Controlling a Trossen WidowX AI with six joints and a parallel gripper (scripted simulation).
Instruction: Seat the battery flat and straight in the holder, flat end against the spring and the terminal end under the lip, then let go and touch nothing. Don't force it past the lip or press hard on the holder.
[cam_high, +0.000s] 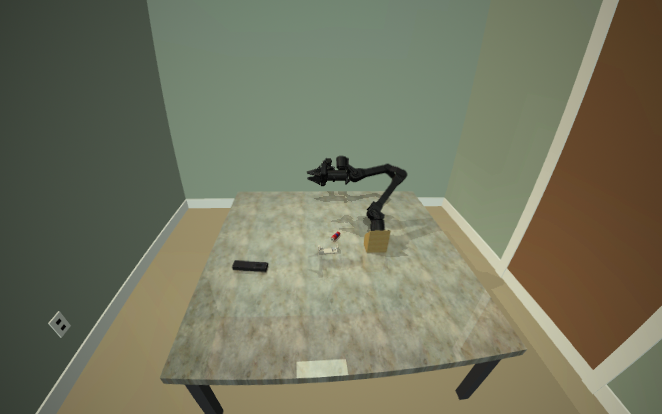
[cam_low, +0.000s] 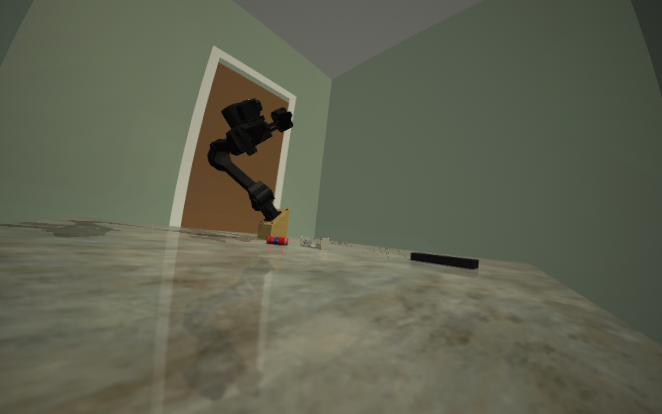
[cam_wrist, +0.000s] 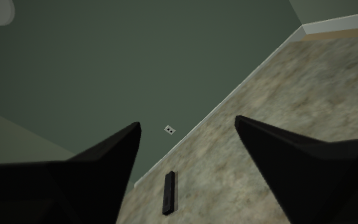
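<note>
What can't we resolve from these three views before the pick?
- Battery: too small in the top and exterior views to tell flat end from terminal end.
- Holder: spring and lip too small and blurred in both room views.
- Battery and holder: outside the wrist frame, which shows only the black bar, the table and the wall.
- Hand: open and empty; finger bases cut off by the wrist view's bottom edge.

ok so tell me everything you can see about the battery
The battery is a small red cylinder with a blue band near its middle and a pale end. It lies on its side on the marbled table, beside the whitish holder but apart from it, not seated. The wooden base block sits nearby. Nothing grips it: the gripper hangs high above, jaws open.
</note>
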